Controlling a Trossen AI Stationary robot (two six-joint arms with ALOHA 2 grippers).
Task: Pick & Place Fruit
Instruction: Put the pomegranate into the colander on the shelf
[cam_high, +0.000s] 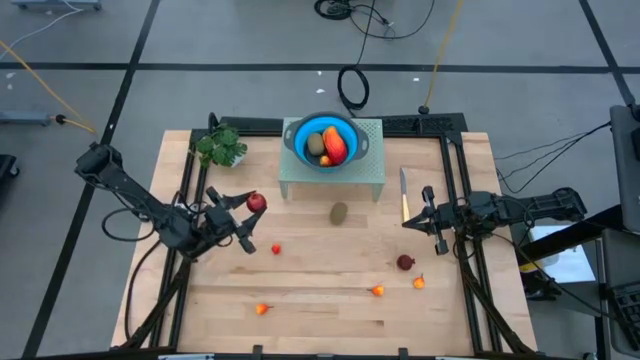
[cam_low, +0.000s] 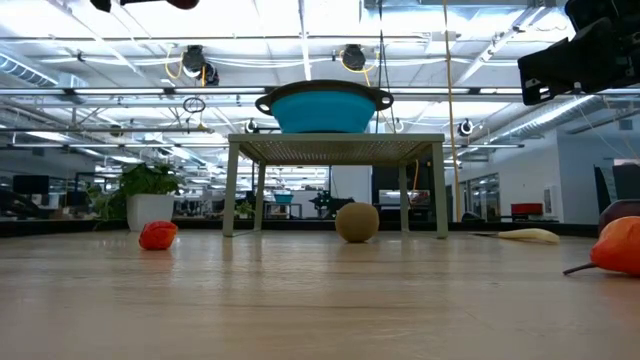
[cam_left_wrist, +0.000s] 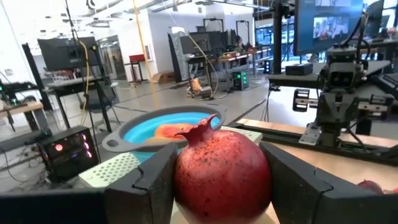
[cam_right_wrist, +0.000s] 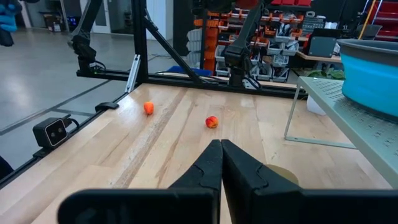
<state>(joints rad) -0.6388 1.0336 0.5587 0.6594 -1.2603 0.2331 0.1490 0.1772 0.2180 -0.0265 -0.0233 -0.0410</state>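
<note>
My left gripper (cam_high: 250, 208) is shut on a dark red pomegranate (cam_high: 257, 203), held well above the table, left of the stand. In the left wrist view the pomegranate (cam_left_wrist: 221, 168) fills the gap between both fingers (cam_left_wrist: 146, 186), and the blue bowl (cam_left_wrist: 168, 127) lies beyond. The bowl (cam_high: 325, 143) holds a brown kiwi (cam_high: 316, 145) and a longer orange-red piece (cam_high: 335, 148). Another kiwi (cam_high: 339, 212) lies on the table, as does a dark red round fruit (cam_high: 405, 262). My right gripper (cam_high: 432, 215) waits shut at the right, well above the wood.
The bowl sits on a perforated stand (cam_high: 370, 170). Tiny orange-red fruits (cam_high: 276, 249) (cam_high: 262, 309) (cam_high: 378, 291) (cam_high: 418, 283) are scattered across the front half. A green leafy bunch (cam_high: 222, 147) is at the back left, and a yellow-handled knife (cam_high: 404, 195) lies beside the right gripper.
</note>
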